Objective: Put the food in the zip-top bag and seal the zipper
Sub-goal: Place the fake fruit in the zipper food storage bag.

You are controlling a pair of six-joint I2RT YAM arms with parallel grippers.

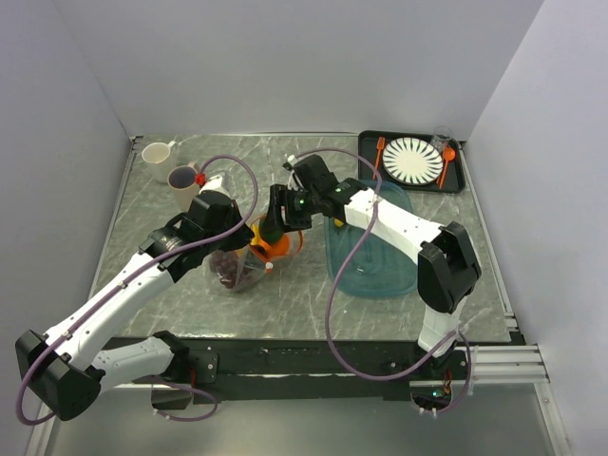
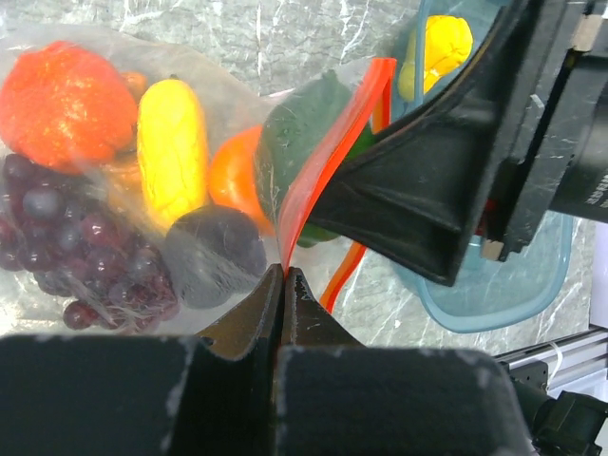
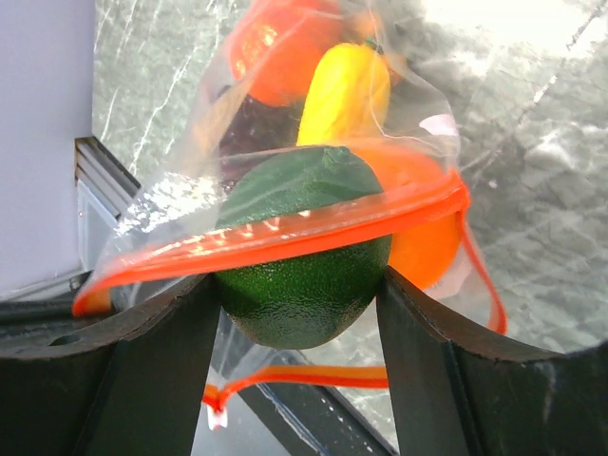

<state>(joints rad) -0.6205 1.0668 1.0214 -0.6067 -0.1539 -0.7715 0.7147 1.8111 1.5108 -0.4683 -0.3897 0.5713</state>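
**Avocado caught in the bag mouth**

Closest to us, the left gripper is clamped on the zipper. It pinches 1 lip of the zip-top bag, so the mouth stands open. Just beyond, the right gripper is closed around the green avocado-like piece. That piece sits in the mouth at the centre of the right wrist view, with the orange-red strip stretched across its front. Deeper in the bag, at the left of the left wrist view, lie the orange, a yellow piece, the grape bunch and a dark round fruit.

We judge the step in hand to be seating this piece. To do it well, we would hold the left pinch firm and push the avocado in until both lips clear it. Only then would we let go, since releasing early risks it rolling out. A yellow pear lies in the teal tray, right of centre in the top view, so loading looks unfinished and sealing must wait.

The table is grey, marbled and slick-looking. At its far edge we see 2 cups at upper left and a black tray with a striped plate at upper right. Plain pale walls close 3 sides.
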